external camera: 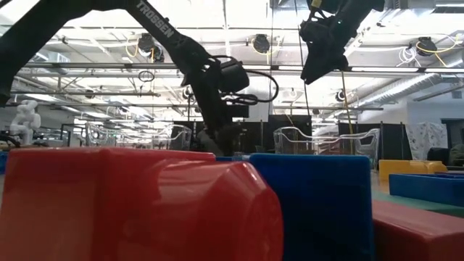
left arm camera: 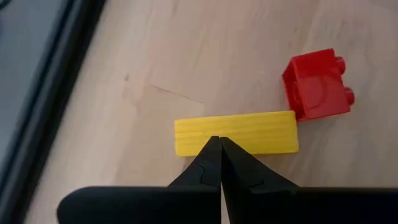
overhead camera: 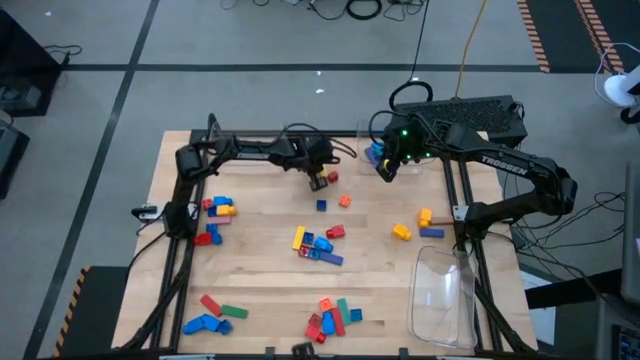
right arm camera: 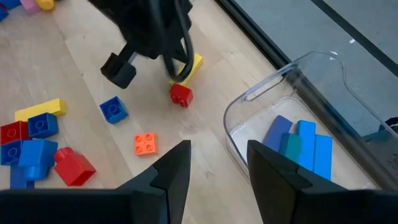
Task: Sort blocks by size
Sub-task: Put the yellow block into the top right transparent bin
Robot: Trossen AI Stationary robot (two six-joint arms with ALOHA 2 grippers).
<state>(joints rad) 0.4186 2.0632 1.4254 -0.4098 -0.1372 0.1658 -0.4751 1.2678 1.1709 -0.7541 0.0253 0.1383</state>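
A yellow bar point(left arm camera: 249, 132) lies flat on the wooden table, and a small red brick point(left arm camera: 317, 84) lies on its side touching one end of the bar. My left gripper point(left arm camera: 219, 142) is shut, its tips at the middle of the bar's long edge; it also shows in the high view point(overhead camera: 320, 182). My right gripper point(right arm camera: 217, 162) is open and empty, held high beside the far clear tray point(right arm camera: 249, 99), which holds blue and teal bars point(right arm camera: 301, 146). Many more blocks lie scattered on the table point(overhead camera: 318, 243). My left gripper comes from above, pointing down, with its shut fingertips point(left arm camera: 211, 149) at the middle of the yellow bar's long side point(left arm camera: 217, 132). Whether the tips touch the bar, I cannot tell. The bar lies flat on the table.
Loose blocks lie in groups at the left point(overhead camera: 218, 208), the near left point(overhead camera: 212, 318), the near middle point(overhead camera: 335, 315) and the right point(overhead camera: 415, 225). A blue cube point(overhead camera: 321, 205) and an orange brick point(overhead camera: 344, 201) lie near my left gripper. A second clear tray point(overhead camera: 445, 295) sits near right.
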